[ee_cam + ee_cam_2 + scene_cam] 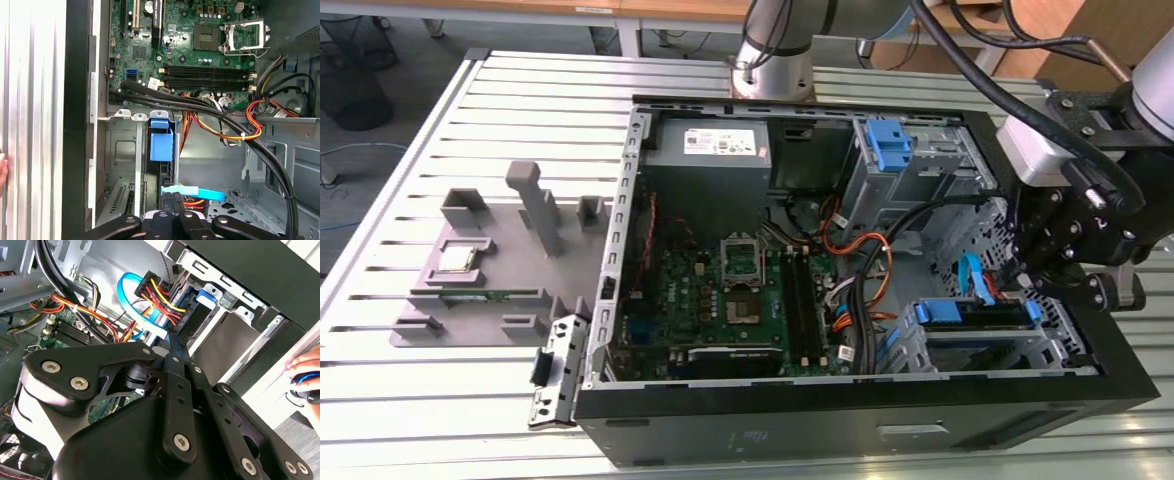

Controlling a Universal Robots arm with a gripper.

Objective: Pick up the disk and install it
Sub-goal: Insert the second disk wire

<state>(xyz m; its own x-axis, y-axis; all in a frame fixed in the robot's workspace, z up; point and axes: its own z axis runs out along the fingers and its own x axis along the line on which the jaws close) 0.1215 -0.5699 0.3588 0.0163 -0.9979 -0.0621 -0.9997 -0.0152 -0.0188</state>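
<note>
Second wrist view, nearest: the gripper [172,347] has its fingers clenched together at the disk's [187,302] cable end, grasping nothing I can make out. First wrist view adds the disk's blue carrier latch [161,140] seated in a drive bay beside the motherboard [190,45]. Exterior view: one open computer case [854,420] on a slatted bench [467,420], blue latches, one grey fixture [494,260] near the bench's edge.

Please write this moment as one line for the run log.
disk: standing in drive cage, blue carrier visible | gripper: low over cage, close to disk | computer case: open
</note>
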